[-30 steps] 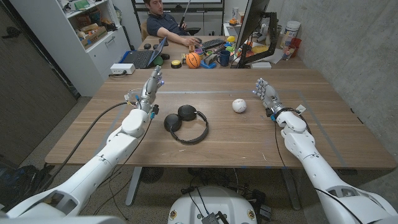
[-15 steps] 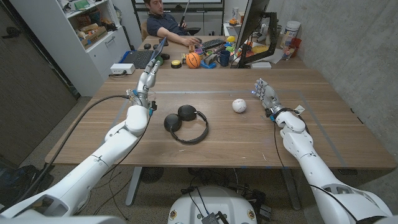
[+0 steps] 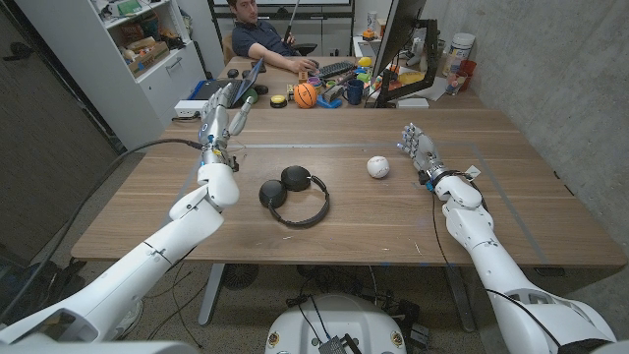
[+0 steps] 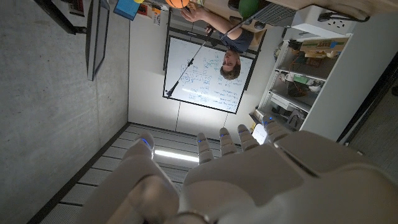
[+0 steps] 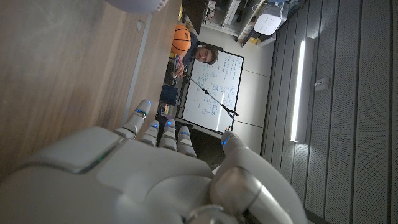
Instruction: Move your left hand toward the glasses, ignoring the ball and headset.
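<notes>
Glasses I cannot make out; they may lie hidden below the raised left hand (image 3: 222, 110), its fingers spread, holding nothing. The headset (image 3: 293, 195) lies to its right, nearer the robot, the ball (image 3: 378, 166) further right. Best lower slowly, clear of both.

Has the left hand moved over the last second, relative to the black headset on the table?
Yes. The white left hand has swung up and toward the table's far left, away from the black over-ear headset, which has stayed put.
</notes>
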